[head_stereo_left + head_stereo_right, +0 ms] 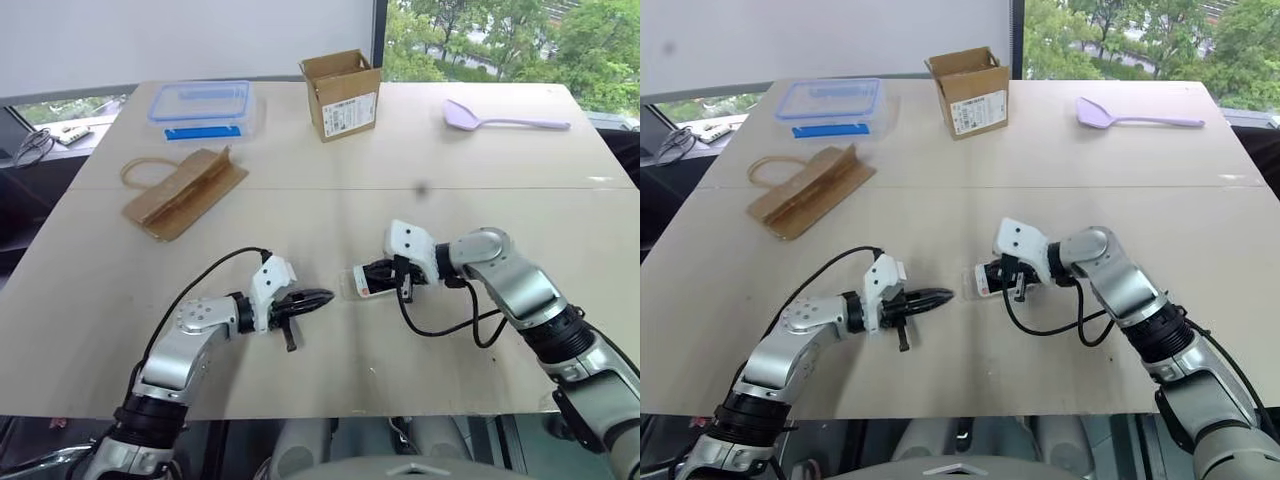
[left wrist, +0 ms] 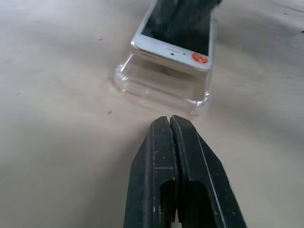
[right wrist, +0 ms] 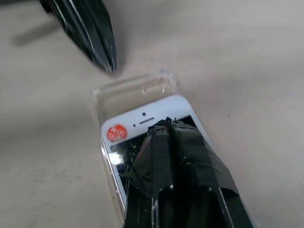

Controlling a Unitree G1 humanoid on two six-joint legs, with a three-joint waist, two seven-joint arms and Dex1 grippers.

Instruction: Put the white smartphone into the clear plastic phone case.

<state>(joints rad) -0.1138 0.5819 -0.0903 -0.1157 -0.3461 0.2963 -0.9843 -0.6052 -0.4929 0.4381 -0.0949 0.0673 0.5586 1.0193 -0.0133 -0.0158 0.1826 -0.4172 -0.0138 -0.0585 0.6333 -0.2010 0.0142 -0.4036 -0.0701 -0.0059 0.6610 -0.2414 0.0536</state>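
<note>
Nearest the table's front edge, the left gripper (image 1: pixel 318 297) lies low over the tabletop (image 1: pixel 330 215) with its two black fingers pressed together, holding nothing. Its tip points toward the clear plastic phone case (image 2: pixel 161 88), which sits just beyond it on the wood; the tip is close to the case's near rim but apart from it.

Just past that, the white smartphone (image 2: pixel 173 40) rests in the case at a tilt: the end with the speaker slot and a small round orange sticker (image 3: pixel 116 132) is raised above the case's end wall, and an empty stretch of clear shell shows between it and the left gripper's tip. The right gripper (image 3: pixel 166 124) comes in from the right side, its fingers closed against each other and laid on the phone's dark screen, pressing down rather than clasping anything. I cannot tell whether the far end of the phone is seated in the shell, as the fingers cover it.

Farther back on the left lies a folded brown paper bag (image 1: pixel 185 191) with its handle loop toward the table's edge. Behind it stands a clear food box with a blue lid (image 1: pixel 201 107). An open cardboard box (image 1: pixel 341 94) sits near the middle of the far edge, and a pale purple spatula (image 1: pixel 503 117) lies off to the right.
</note>
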